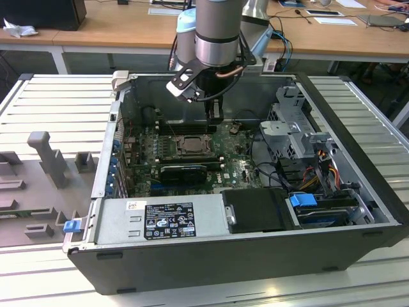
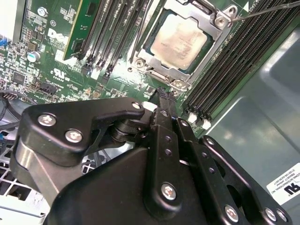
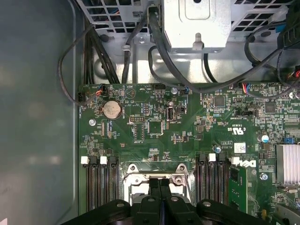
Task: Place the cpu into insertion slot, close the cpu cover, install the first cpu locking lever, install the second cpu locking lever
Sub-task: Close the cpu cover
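The cpu [image 2: 180, 40], a dull silver square, lies flat in the insertion slot [image 1: 190, 144] on the green board. The silver cpu cover [image 2: 140, 58] lies down around it, framing the chip. A thin locking lever rod [image 2: 265, 11] runs out from one corner of the cover. My gripper [image 2: 161, 96] hangs just above the board beside the socket with its two black fingers pressed together and nothing between them. In the first wrist view the gripper [image 3: 160, 183] sits over the cover's edge [image 3: 178, 169]. In the exterior view the gripper [image 1: 215, 118] is just behind the socket.
Black memory slots [image 2: 225, 65] flank the socket on both sides. A metal drive cage [image 1: 295, 125] with cables stands at the exterior view's right. A silver power supply [image 1: 166, 220] spans the case's near side. The case walls [image 1: 108, 147] ring the board.
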Controlling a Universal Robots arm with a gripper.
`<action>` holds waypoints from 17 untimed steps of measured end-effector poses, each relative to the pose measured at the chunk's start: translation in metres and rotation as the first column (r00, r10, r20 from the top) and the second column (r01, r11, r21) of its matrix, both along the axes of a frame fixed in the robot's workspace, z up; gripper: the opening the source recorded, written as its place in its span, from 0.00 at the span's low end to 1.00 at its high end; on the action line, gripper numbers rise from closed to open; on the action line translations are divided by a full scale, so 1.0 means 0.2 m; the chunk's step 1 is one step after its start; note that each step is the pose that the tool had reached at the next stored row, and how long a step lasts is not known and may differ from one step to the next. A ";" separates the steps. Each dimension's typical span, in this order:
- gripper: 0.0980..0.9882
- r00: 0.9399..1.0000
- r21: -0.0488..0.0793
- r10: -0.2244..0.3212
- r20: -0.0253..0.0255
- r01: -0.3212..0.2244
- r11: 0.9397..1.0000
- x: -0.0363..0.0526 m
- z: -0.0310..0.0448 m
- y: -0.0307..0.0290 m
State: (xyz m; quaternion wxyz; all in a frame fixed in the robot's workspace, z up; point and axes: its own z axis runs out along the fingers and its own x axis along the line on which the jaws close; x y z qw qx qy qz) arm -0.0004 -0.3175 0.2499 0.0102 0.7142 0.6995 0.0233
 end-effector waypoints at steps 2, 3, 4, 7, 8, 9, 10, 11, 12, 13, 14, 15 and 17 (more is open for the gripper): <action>0.01 1.000 0.000 0.000 0.000 0.000 1.000 -0.003 0.000 0.000; 0.01 1.000 0.000 0.000 0.000 0.000 1.000 -0.005 0.000 0.000; 0.01 1.000 0.000 0.000 0.000 0.000 1.000 -0.007 0.000 0.000; 0.01 1.000 0.000 0.000 0.000 0.000 1.000 -0.015 0.000 0.000; 0.01 1.000 0.000 0.000 0.000 0.000 1.000 -0.021 -0.001 0.000; 0.01 1.000 0.000 0.000 0.000 0.000 1.000 -0.027 -0.001 0.000; 0.01 1.000 0.000 0.000 0.000 0.000 1.000 -0.034 -0.001 0.000; 0.01 1.000 0.000 0.000 0.000 0.000 1.000 -0.040 -0.001 0.000; 0.01 1.000 0.000 0.000 0.000 0.000 1.000 -0.055 -0.003 0.000; 0.01 1.000 0.000 0.000 0.000 0.000 1.000 -0.067 -0.005 0.000; 0.01 1.000 0.000 0.000 0.000 0.000 1.000 -0.076 -0.007 0.000; 0.01 1.000 0.000 0.000 0.000 0.000 1.000 -0.090 -0.013 0.000; 0.01 1.000 0.000 0.000 -0.004 0.000 1.000 -0.127 -0.041 0.000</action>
